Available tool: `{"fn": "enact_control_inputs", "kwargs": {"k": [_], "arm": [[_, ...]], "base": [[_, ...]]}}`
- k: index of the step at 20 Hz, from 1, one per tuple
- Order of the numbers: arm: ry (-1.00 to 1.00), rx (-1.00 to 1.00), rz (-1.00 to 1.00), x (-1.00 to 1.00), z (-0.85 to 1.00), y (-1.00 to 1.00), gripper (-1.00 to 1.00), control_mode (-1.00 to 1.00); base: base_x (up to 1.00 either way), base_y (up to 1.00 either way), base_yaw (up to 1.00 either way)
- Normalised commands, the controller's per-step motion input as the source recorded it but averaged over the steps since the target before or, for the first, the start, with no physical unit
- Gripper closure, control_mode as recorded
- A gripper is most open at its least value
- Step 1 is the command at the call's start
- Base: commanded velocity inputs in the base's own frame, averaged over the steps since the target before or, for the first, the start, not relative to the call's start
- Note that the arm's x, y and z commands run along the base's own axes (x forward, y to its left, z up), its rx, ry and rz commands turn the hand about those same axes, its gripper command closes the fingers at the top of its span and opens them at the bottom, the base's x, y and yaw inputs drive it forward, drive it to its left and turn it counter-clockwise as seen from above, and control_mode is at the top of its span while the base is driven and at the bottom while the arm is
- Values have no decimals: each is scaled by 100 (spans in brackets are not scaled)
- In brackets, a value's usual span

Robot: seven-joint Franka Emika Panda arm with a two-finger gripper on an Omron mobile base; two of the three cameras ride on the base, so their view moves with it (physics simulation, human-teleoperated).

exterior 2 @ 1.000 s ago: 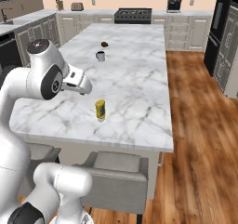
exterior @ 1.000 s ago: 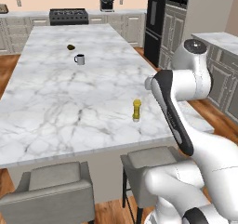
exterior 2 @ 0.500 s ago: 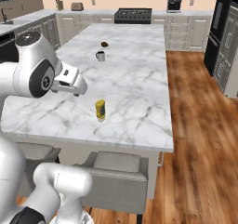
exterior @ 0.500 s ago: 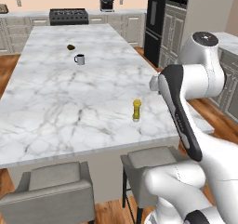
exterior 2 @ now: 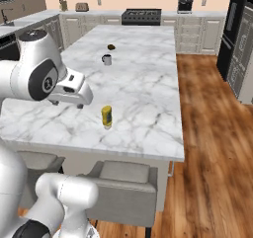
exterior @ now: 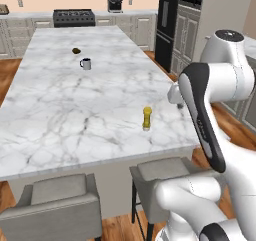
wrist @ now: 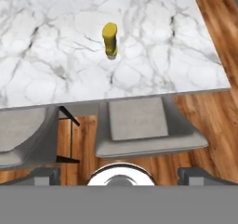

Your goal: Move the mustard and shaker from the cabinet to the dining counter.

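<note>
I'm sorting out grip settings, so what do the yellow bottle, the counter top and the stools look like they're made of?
The mustard bottle looks like matte yellow plastic: even colour, no glare. The dining counter looks like polished marble: white with grey veins. The stools seem padded grey fabric or leather on dark, likely metal, legs.

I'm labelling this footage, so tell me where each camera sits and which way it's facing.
Left base view: behind the arm on its left, looking forward over the dining counter at the mustard; white arm at right.
Right base view: behind on its right, same counter and mustard; arm at left.
Hand view: on the hand, looking down at the mustard and stools; open end effector fingertips at bottom.
All share the mustard.
</note>
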Motion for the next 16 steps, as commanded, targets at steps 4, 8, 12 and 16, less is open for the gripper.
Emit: {"fn": "enact_control_inputs", "kwargs": {"k": [4, 8, 12, 16], "arm": [[0, 0, 0, 0, 0, 0, -100, 100], [0, 0, 0, 0, 0, 0, -100, 100], [0, 0, 0, 0, 0, 0, -100, 100], [0, 0, 0, 0, 0, 0, -100, 100]], "base": [[-91, -53, 0], [-77, -99, 0], [-4, -100, 0], [41, -96, 0]]}}
